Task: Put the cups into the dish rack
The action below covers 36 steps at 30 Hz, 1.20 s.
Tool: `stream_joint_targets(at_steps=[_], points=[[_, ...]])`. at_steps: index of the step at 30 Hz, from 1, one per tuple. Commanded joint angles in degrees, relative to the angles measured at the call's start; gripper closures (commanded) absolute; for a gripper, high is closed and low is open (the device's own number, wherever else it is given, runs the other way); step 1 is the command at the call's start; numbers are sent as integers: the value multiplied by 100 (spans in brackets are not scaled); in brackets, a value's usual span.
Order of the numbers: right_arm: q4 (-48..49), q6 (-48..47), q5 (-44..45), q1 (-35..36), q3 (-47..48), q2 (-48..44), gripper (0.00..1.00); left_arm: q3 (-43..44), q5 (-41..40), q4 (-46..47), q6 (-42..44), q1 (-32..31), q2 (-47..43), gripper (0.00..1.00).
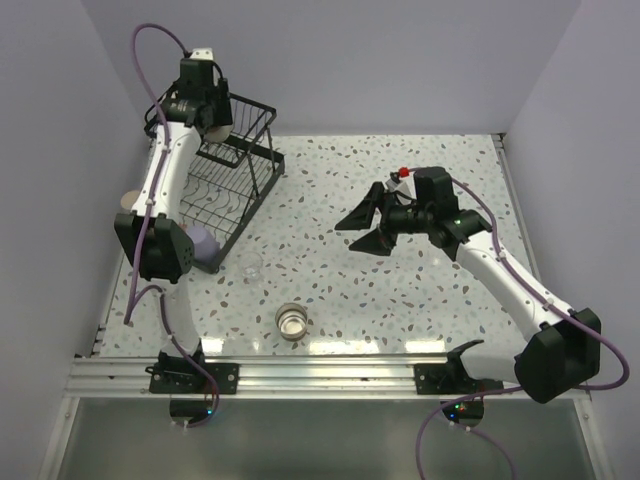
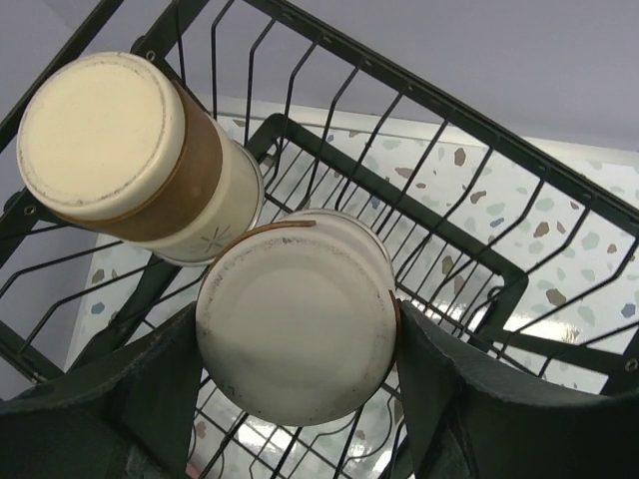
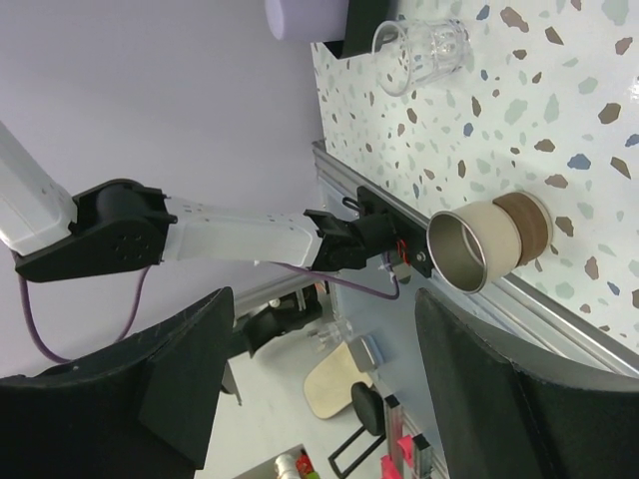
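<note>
My left gripper [image 1: 208,122] is over the black wire dish rack [image 1: 240,170], shut on a cream cup [image 2: 295,319] whose base faces the wrist camera. A second cup [image 2: 120,150], cream with a brown band, sits beside it among the rack's wires [image 2: 449,249]. A lavender cup stands in the rack at its near corner, and on the table stand a clear glass cup [image 1: 252,267] and a steel-lined cup [image 1: 292,321] near the front edge. My right gripper [image 1: 368,222] hovers open over the table's middle with nothing between its fingers. In the right wrist view the steel-lined cup [image 3: 489,244] and glass cup [image 3: 419,52] lie ahead.
The left arm's elbow [image 1: 155,250] stands close to the lavender cup and the rack's near corner. An aluminium rail [image 1: 300,375] runs along the table's front edge. Purple walls close in the back and both sides.
</note>
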Motion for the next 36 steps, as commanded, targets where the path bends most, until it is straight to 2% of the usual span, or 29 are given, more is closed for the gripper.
stream_joint_targets(at_steps=[1, 2, 5, 6, 8, 9, 11, 15, 16, 25, 27, 31, 33, 36], points=[[-18, -112, 9, -81, 264, -53, 24, 392, -273, 184, -48, 107, 87, 100], [-26, -113, 9, -90, 255, -53, 24, 401, -282, 175, -57, 116, 131, 100], [-26, -104, -8, -125, 238, -53, 24, 401, -353, 158, -74, 125, 158, 83], [-26, -104, -8, -142, 238, -44, 24, 392, -353, 158, -74, 134, 158, 69], [-9, -112, -8, -134, 247, -26, 24, 401, -326, 158, -74, 143, 166, 54], [-9, -104, -17, -142, 247, -18, 24, 392, -318, 158, -83, 152, 166, 37], [9, -104, -8, -134, 247, 9, 24, 427, -291, 158, -118, 152, 166, 22], [26, -112, -26, -134, 255, 44, 24, 515, -159, 193, -145, 152, 105, 8], [26, -113, -17, -134, 255, 53, 24, 541, -151, 202, -153, 152, 88, 2], [-96, -209, 36, -134, 317, 26, 24, 621, 17, 184, -276, 152, -342, 0], [-324, -593, 237, -142, 570, 70, 24, 612, -27, 167, -329, 152, -492, 0], [-2393, -2149, 939, -29, 1782, 570, 26, 210, 8, 237, -382, 160, -1228, 0], [-3107, -2912, 1902, 418, 2440, 685, 25, -63, 78, 289, -373, 152, -1520, 0], [-3566, -3364, 2617, 1235, 2900, 975, 25, -730, 34, 255, -347, 152, -2283, 0]])
